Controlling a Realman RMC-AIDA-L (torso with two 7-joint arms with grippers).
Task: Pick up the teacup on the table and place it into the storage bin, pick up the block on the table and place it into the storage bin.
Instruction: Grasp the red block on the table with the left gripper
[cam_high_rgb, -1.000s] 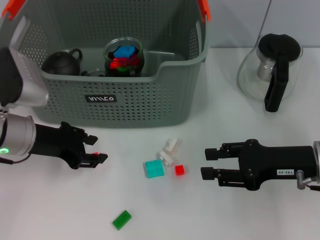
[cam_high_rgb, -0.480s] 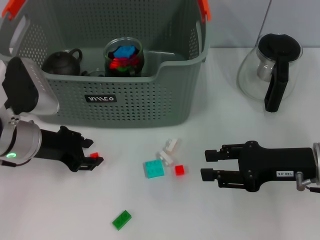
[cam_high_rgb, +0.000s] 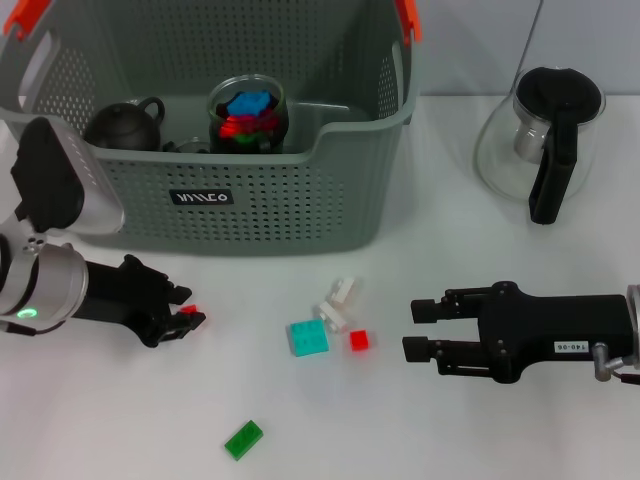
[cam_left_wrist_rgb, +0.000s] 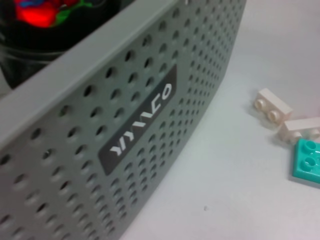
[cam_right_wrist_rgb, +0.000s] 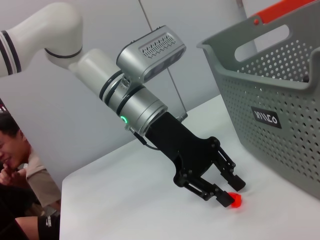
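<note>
Left claw closing on red block on table.

Left gripper, black fingers closing, lies low before the grey-green perforated storage bin; right gripper hovers level, fingers parted.

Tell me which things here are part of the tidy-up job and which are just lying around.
Job:
storage bin
small red block at the left gripper
teal block
red block
white blocks
green block

Lying about:
glass teapot
right gripper, idle
</note>
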